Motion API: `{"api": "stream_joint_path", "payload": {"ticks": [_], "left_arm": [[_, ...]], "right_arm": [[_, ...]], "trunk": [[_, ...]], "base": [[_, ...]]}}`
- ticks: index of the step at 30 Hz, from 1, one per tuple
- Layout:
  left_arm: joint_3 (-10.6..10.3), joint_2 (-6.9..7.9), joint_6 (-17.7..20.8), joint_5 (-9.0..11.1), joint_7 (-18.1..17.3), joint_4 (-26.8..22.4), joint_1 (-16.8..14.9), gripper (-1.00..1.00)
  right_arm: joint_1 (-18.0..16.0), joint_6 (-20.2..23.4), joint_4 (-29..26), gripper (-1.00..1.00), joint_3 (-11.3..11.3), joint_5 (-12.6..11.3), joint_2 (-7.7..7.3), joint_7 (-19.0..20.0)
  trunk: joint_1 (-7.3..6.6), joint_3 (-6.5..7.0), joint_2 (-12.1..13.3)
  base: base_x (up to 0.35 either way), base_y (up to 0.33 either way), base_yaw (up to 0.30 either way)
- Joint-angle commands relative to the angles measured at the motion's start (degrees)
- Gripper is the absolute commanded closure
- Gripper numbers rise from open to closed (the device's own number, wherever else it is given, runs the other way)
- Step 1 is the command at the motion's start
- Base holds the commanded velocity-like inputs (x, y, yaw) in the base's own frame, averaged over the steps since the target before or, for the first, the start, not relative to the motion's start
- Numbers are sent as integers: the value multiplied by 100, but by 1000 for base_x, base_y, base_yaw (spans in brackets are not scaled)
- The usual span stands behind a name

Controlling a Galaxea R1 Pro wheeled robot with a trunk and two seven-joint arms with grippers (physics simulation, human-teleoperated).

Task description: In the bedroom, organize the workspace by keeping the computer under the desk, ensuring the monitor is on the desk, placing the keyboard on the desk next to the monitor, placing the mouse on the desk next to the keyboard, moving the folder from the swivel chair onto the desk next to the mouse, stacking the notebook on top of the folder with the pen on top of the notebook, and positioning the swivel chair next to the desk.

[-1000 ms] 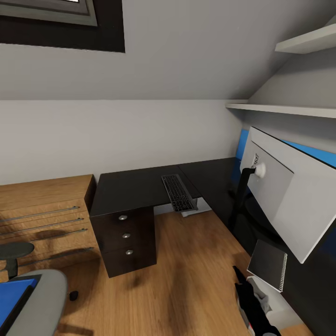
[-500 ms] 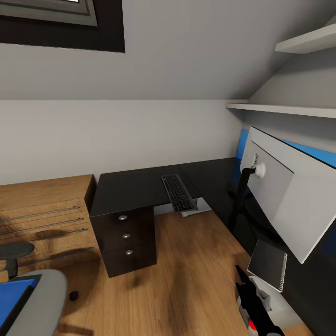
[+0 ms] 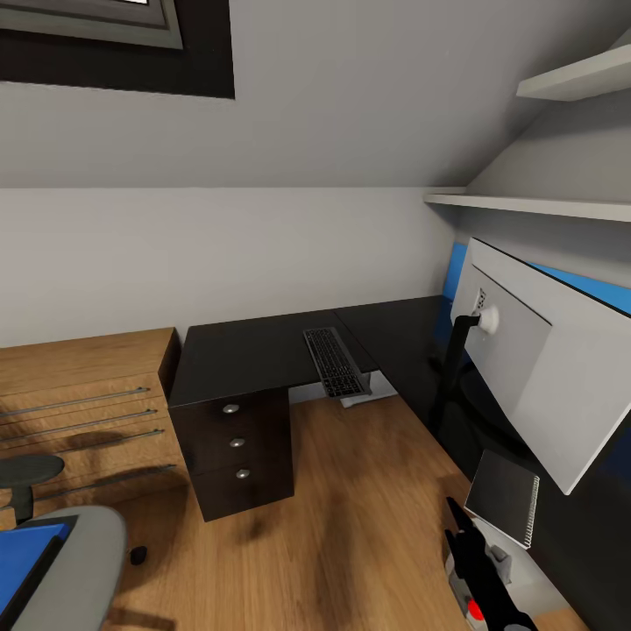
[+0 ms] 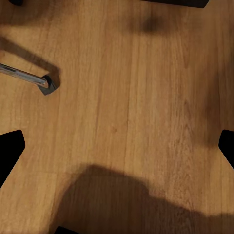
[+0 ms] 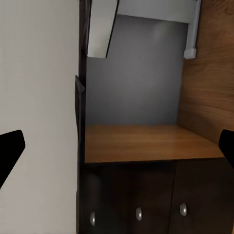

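The black-topped desk fills the middle of the head view, with the black keyboard lying near its inner corner. At the right, the monitor shows its pale grey back on a slim black stand. A dark spiral-bound notebook lies below it. The grey swivel chair sits at the lower left with the blue folder on its seat. The small black chair castor stands on the floor. My right gripper is open, facing the desk drawers. My left gripper is open above bare wood floor.
A low light-wood cabinet stands left of the desk. White shelves hang at the upper right. A chrome chair leg with a castor is near my left gripper. My right arm reaches up at the lower right.
My right arm at the lower right has turned and shifted slightly, now looking slimmer with a red mark showing. The room and the camera have not moved.
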Motion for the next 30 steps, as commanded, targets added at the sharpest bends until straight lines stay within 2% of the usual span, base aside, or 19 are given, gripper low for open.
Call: {"api": "stream_joint_path", "payload": {"ticks": [1,11,19,30], "left_arm": [[43,-2,-17,-29,10,3,-3,-100],[43,-2,-17,-29,10,3,-3,-100],[43,-2,-17,-29,10,3,-3,-100],[43,-2,-17,-29,10,3,-3,-100]], "right_arm": [[-4,56,2,-100,-11,-57,0,15],[-6,58,-53,-100,-13,-64,7,9],[-4,50,-417,-100,-13,-63,8,-11],[-6,41,-583,-100,-17,-57,0,-19]], "trunk": [[0,-6,-3],[0,-6,-3],[0,-6,-3],[0,-6,-3]], "base": [[0,0,0],[0,0,0],[0,0,0],[0,0,0]]}}
